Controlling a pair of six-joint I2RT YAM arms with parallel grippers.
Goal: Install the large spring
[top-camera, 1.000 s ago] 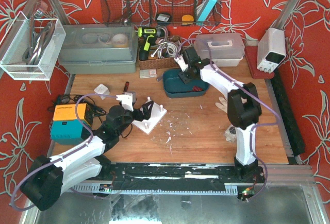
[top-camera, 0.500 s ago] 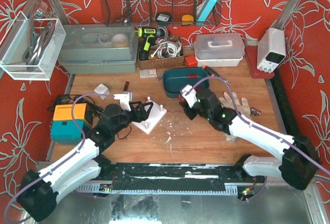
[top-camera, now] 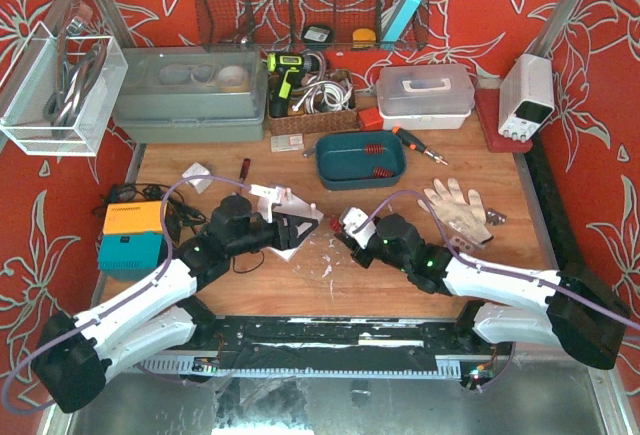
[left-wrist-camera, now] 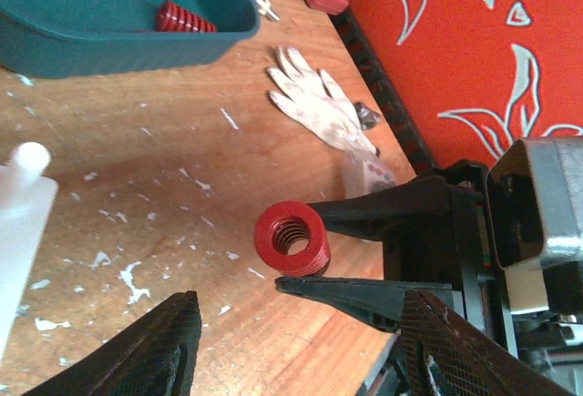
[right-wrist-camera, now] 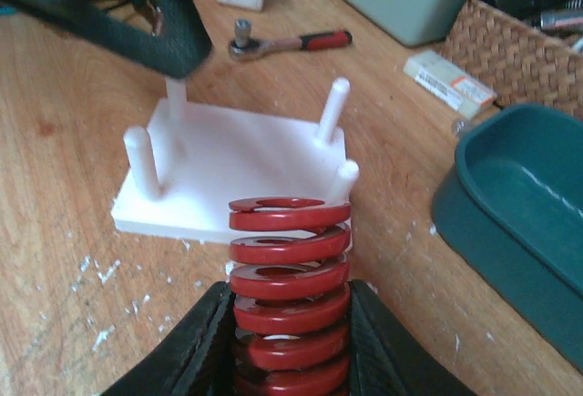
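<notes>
A large red coil spring is gripped by its rear coils in the right claw, its free end just beside a corner peg of the white four-peg plate, which is laid flat on the bench.

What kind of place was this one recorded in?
Probably a workshop-style robot test bench. A worn wooden tabletop has a yellow-green cordless drill in a brown wicker basket and a white bench power supply at the right. Red floral backdrop panels enclose it.
</notes>
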